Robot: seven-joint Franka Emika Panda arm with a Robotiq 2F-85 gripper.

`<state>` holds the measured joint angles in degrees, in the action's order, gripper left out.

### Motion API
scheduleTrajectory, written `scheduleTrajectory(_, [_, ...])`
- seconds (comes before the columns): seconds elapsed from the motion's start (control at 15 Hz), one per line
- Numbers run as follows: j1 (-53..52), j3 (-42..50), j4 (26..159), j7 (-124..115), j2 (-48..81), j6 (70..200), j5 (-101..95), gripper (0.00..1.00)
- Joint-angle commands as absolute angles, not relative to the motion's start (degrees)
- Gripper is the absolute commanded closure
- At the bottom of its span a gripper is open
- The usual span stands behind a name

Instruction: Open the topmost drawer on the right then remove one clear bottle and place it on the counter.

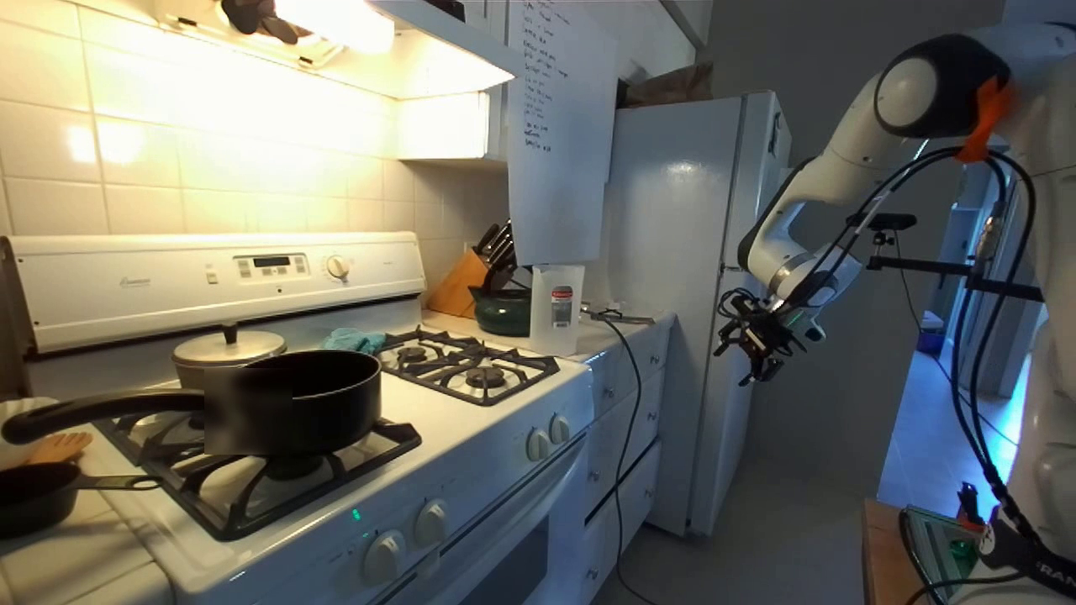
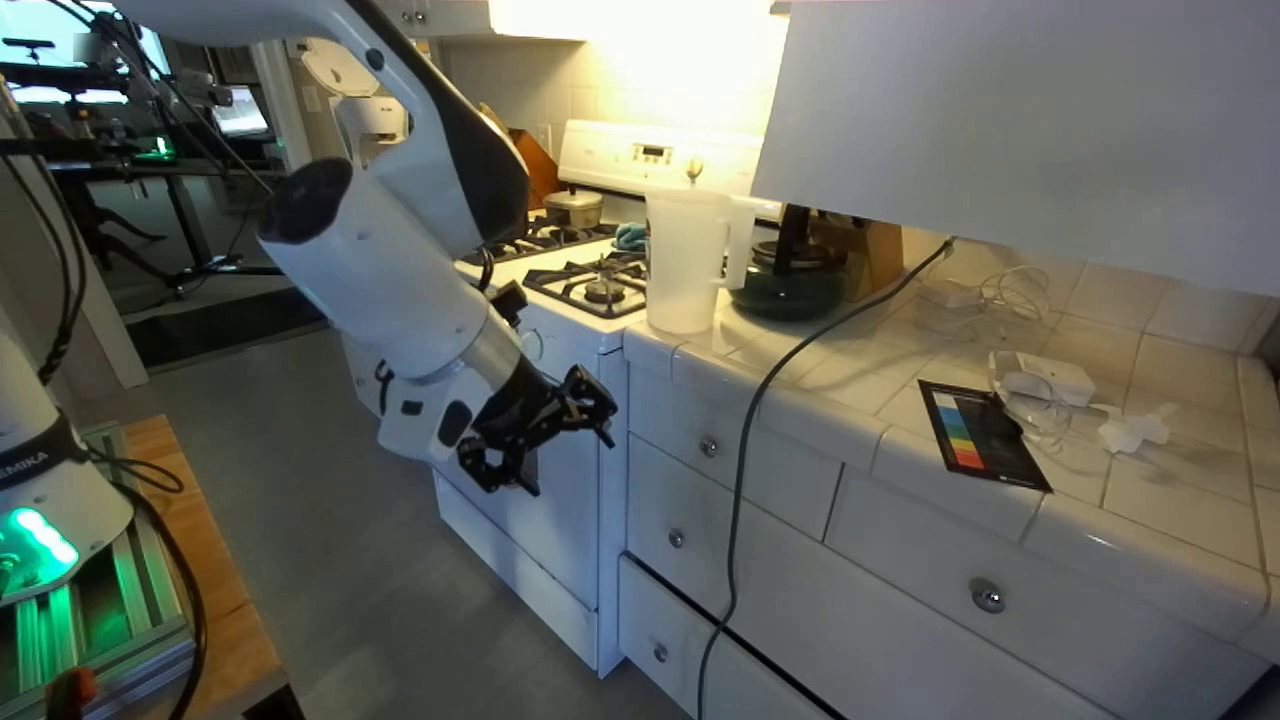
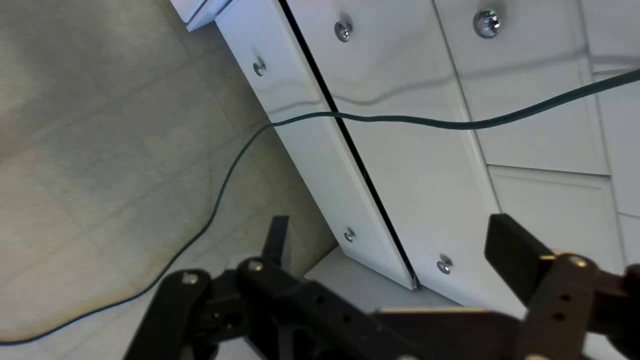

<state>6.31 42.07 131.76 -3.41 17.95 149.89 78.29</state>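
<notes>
The topmost drawer on the right (image 2: 910,560) is a shallow white front with a round metal knob, shut under the counter. It also shows in an exterior view (image 1: 646,346) and in the wrist view (image 3: 555,212), where its knob is hidden. The counter (image 2: 1180,510) is white tile with a rounded front edge; it also shows in an exterior view (image 1: 601,334). No clear bottle is in view. My gripper (image 2: 568,462) is open and empty in the air before the drawers, apart from them. Its fingers are wide apart in the wrist view (image 3: 395,250).
A dark cable (image 2: 745,470) hangs from the counter across the drawer fronts to the floor. A translucent jug (image 2: 685,265) stands on the counter beside the stove (image 1: 504,437). A colour card (image 2: 985,435) lies near the counter's edge. The fridge (image 1: 672,210) stands beside the drawers.
</notes>
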Motion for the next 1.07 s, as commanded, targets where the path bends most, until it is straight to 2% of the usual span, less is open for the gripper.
scheduleTrajectory(0.0, [12.1, 36.2, 131.2, -4.5, 17.9, 151.3, 76.6, 0.0])
scheduleTrajectory(0.27, [13.6, 34.2, 129.5, -4.0, 19.3, 151.7, 78.7, 0.0])
scheduleTrajectory(0.4, [16.5, 29.5, 127.5, 0.6, 20.2, 154.3, 87.3, 0.0])
scheduleTrajectory(0.73, [13.7, 28.2, 121.1, 18.4, 25.0, 155.3, 108.7, 0.0])
scheduleTrajectory(1.0, [14.1, 25.8, 116.0, 29.3, 31.4, 156.7, 115.8, 0.0])
